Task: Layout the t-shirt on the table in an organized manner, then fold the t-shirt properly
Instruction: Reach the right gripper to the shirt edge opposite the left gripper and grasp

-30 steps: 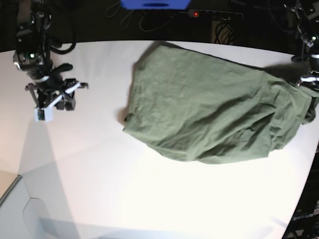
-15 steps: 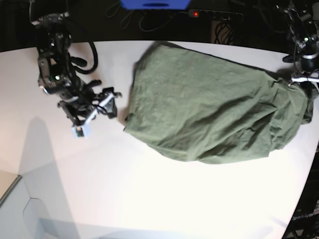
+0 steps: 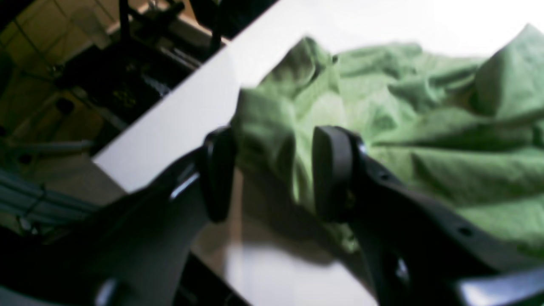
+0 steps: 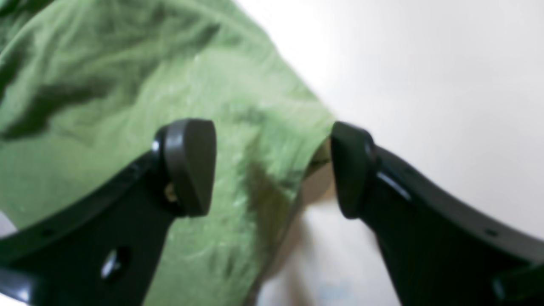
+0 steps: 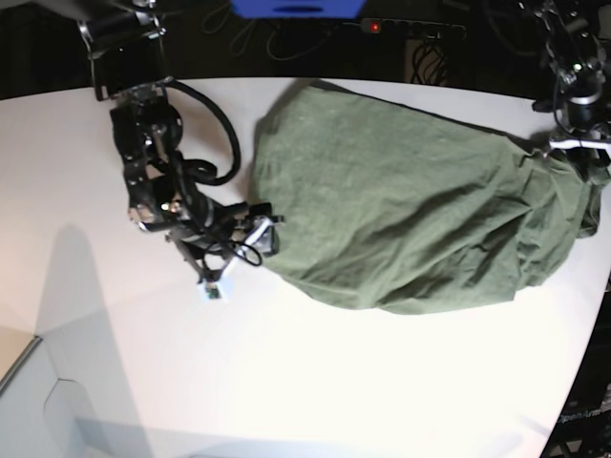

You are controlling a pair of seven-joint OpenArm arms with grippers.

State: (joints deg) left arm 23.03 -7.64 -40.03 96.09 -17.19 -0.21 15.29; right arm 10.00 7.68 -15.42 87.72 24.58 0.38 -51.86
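Large matte white table (image 5: 286, 382) with curved edge; near half and left side bare, plenty of open room there. Far and right edges back onto dark clutter of cables and stands.

Olive-green short-sleeved cotton t-shirt (image 5: 401, 210), wrinkled and bunched, not flat, lies on the far-right part of the table; its right end reaches the table's right edge, its left hem sits near mid-table. No neck label or readable writing visible in any view; wrist views are blurred.

Right arm (image 5: 153, 143), black with looped cable, stretches from the far-left edge toward the shirt's left hem. Left arm (image 5: 573, 86) stands at the far-right corner over the shirt's right end.

Right end effector (image 4: 272, 168): jaws spread wide, straddling the shirt's hem edge, one pad over cloth, the other over bare table; nothing pinched. Left end effector (image 3: 272, 174): jaws parted, a fold of cloth lying between the pads by the table's edge, not clamped.

Versus a second ago: right arm has swung in from the left edge to the shirt's hem and spread wider; left end effector has let go of the shirt's right end.
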